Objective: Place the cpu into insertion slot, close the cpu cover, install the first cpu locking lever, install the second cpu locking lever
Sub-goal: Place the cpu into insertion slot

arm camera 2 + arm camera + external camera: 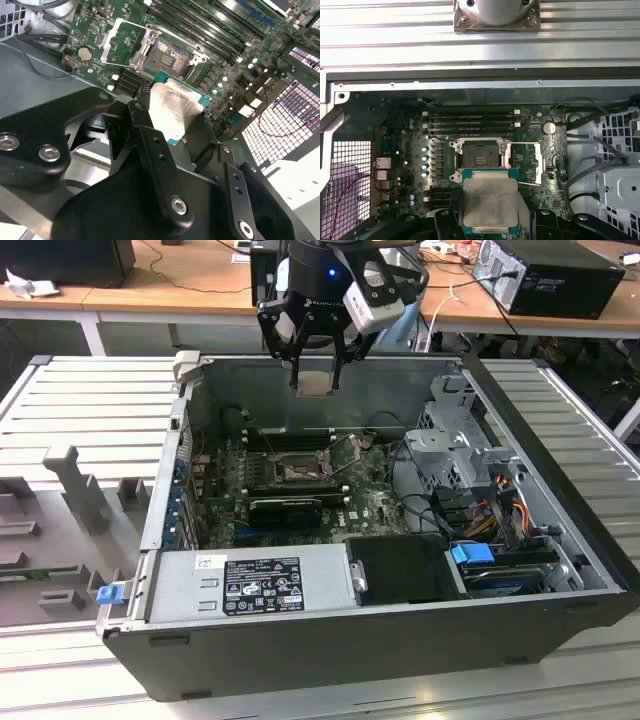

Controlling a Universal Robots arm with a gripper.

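Hand (317,378) grips cpu (490,201); both wrist views: slot (480,153) empty.

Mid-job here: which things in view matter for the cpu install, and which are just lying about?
Job: cpu held in the tool; insertion slot; open cpu cover.
Just there: power supply; drive cage; coin battery; cables.
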